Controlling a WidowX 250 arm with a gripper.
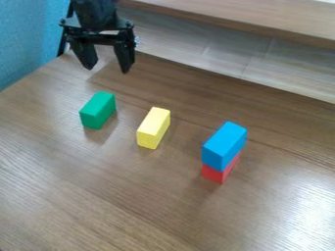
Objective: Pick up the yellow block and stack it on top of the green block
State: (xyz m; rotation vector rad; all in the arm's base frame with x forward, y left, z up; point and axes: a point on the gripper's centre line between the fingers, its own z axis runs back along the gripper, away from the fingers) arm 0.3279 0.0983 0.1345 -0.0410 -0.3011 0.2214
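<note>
Gripper (108, 70) at the upper left of the camera view, hanging over the far part of the wooden table (78, 196). I read its jaws as wide: the two dark fingers stand well apart with nothing between them, and both tips point down towards the work. It touches none of the blocks. Nearest to it, just below in the frame, is the green block (97, 110), lying lengthwise on the tabletop, its long side slanting from lower left to upper right.

Right of that, near the middle of the frame, I have the yellow block (154, 128), apart from the green one and slanting much the same way. It too sits straight on the wood, so the table alone bears it.

Right of centre, the blue block (224, 146) rests on top of the red block (216, 174), which carries it and keeps it off the table. Their long sides run about the same way, and I'd judge that this broad overlap is what keeps the pair steady. From my angle the upper block hides much of the lower one.

Behind the table, a pale wooden panel (222, 54) runs across the upper right, and a blue wall (26, 39) fills the upper left corner.
</note>
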